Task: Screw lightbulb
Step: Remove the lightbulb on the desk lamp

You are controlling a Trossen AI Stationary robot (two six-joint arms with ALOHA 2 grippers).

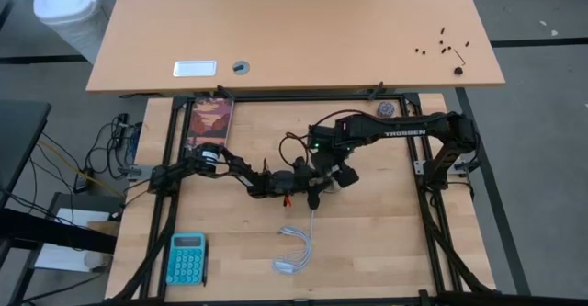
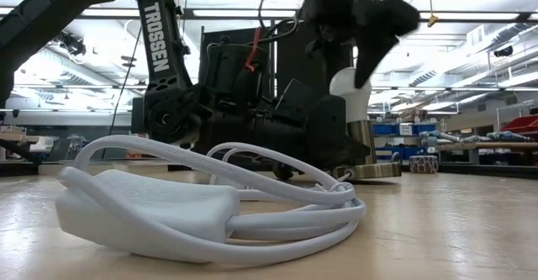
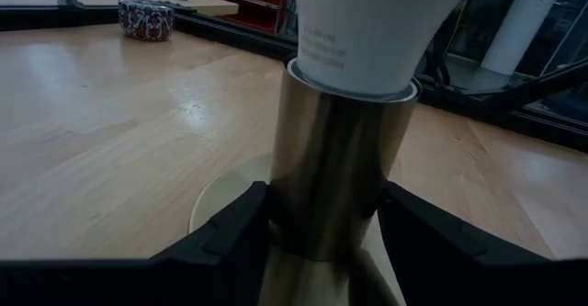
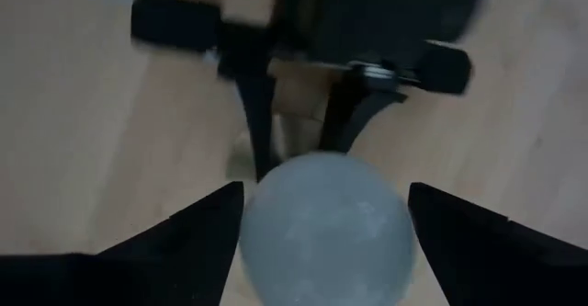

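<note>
The white lightbulb (image 2: 350, 92) stands upright with its base in a brass-coloured socket tube (image 3: 336, 177), which rises from a round base disc (image 2: 372, 171) on the table. My left gripper (image 3: 326, 228) reaches in level from the table's left and is shut on the socket tube below the bulb (image 3: 367, 26). My right gripper (image 4: 326, 200) hangs above the bulb, pointing steeply down. It is open, with a finger on each side of the bulb's dome (image 4: 326, 228) and a gap showing on both sides. In the high view both grippers meet at mid-table (image 1: 312, 182). My left gripper pinches the socket tube's lower part (image 3: 317, 219) between its two fingers (image 3: 241, 234), one on each side. The fingers come in level from the table's left, across the upright tube. The socket stands upright with its base disc on the table.
A coiled white cord with its plug (image 2: 210, 204) lies near the front edge (image 1: 294, 253). A teal calculator (image 1: 186, 258) lies front left and a book (image 1: 209, 122) back left. A small patterned round tin (image 1: 384, 109) sits at the back right.
</note>
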